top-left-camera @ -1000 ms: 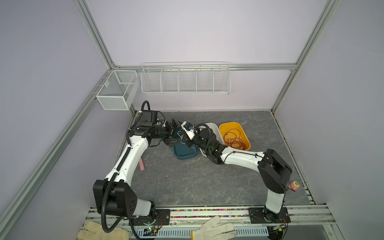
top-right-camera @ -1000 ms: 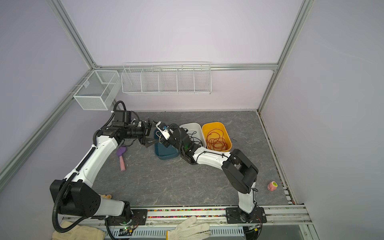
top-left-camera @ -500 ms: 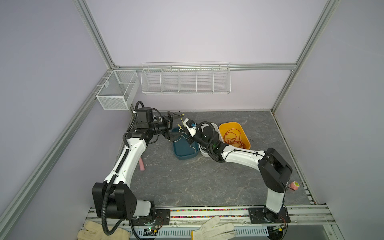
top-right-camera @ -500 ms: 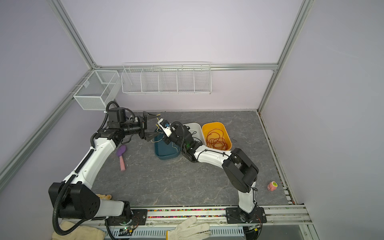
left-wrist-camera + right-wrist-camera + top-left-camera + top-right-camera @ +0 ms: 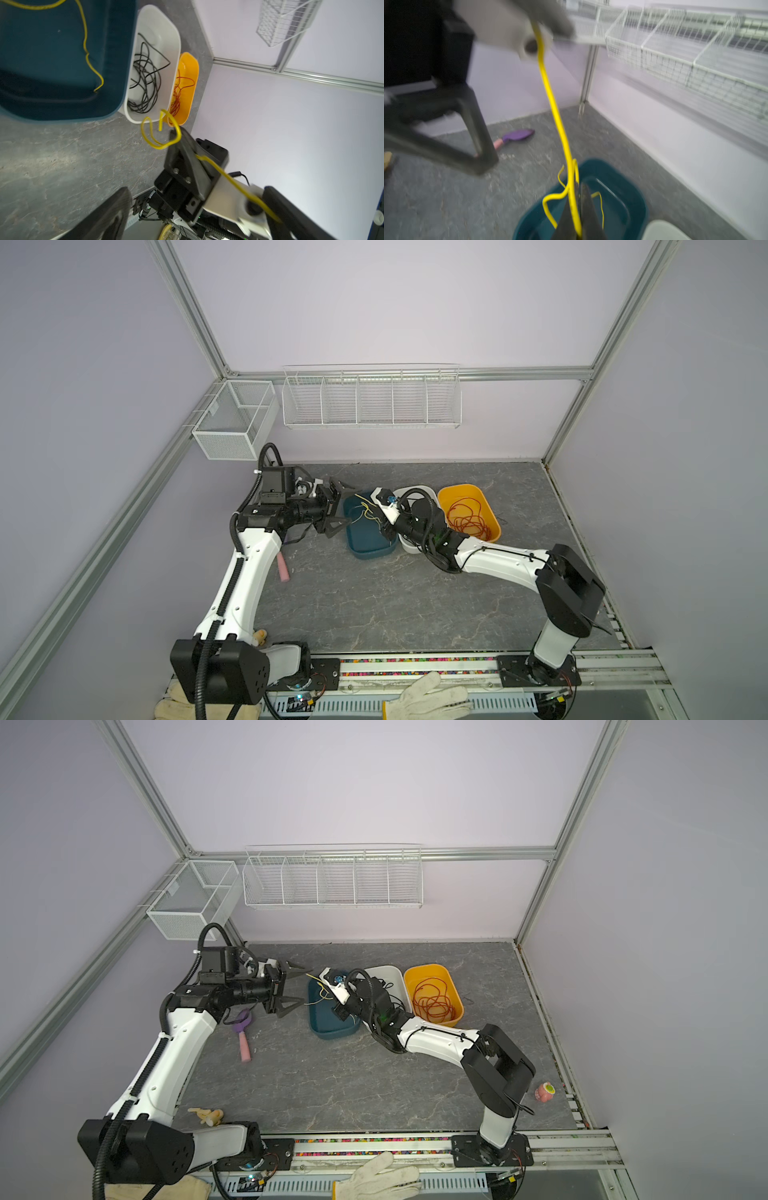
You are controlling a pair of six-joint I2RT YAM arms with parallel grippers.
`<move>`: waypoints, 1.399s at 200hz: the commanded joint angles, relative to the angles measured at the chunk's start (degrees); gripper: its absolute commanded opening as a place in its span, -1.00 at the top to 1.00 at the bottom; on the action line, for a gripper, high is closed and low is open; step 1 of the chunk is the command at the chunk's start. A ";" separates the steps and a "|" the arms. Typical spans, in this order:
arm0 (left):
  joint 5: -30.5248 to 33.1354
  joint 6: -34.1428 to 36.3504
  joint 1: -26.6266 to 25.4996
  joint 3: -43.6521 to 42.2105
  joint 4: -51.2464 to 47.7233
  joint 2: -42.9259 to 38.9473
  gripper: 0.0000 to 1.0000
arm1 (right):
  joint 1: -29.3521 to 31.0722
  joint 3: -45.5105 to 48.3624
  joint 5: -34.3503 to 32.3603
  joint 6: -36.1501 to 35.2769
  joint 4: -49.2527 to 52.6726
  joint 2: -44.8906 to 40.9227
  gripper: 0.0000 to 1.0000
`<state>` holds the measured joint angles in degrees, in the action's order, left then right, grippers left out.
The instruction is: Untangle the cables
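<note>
Right pincer [image 5: 579,184] shut tight on the yellow cable [image 5: 549,91], holding it raised over the teal bin [image 5: 369,552].
Left pincer [image 5: 346,508] gapes wide beside the strand, gripping nothing, probably ready to take it. The black cable [image 5: 145,83] sits in the white bin [image 5: 176,41] and the red cable [image 5: 467,516] in the orange bin [image 5: 457,490], each kept separate.

You are looking into a booth with pale lilac walls [image 5: 374,302], lit evenly and softly. Aluminium frame posts [image 5: 189,306] rise from both back corners, and a matching back rail [image 5: 519,374] crosses the rear wall. From it hangs a white wire rack [image 5: 371,400] with five compartments. Above the bench's back left corner you see a white mesh basket [image 5: 232,423], split in two. The bench top [image 5: 374,605] is dark grey with pale stone-like veins. A slotted aluminium track [image 5: 615,664] runs along its front edge.
</note>
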<state>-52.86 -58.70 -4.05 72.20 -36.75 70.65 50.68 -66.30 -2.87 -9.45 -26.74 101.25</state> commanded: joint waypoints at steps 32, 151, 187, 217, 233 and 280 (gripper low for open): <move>-7.61 -7.19 1.15 -9.00 18.62 -7.86 -0.99 | -1.41 1.71 -9.63 -2.09 19.28 -0.16 0.87; 25.95 29.56 2.30 0.63 -20.43 -11.16 -0.99 | -0.27 -17.63 1.79 4.11 32.73 15.74 0.87; 29.21 30.79 2.30 -2.45 -19.51 -13.33 -0.99 | -0.29 -18.68 1.29 5.36 33.10 15.34 0.65; 31.97 31.95 2.30 -6.44 -17.97 -13.79 -0.99 | -0.40 -17.44 1.42 6.17 32.20 11.58 0.07; 33.97 32.88 2.30 -8.90 -16.35 -14.06 -0.99 | -0.66 -16.83 -0.54 6.71 32.46 8.53 -0.07; 37.85 32.83 2.30 -18.42 -6.93 -16.65 -0.99 | -3.04 -10.94 -4.61 8.11 32.63 -5.27 -0.48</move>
<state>-18.76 -27.18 -2.13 57.80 -49.95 56.62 49.47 -80.97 -4.49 -2.33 6.04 104.18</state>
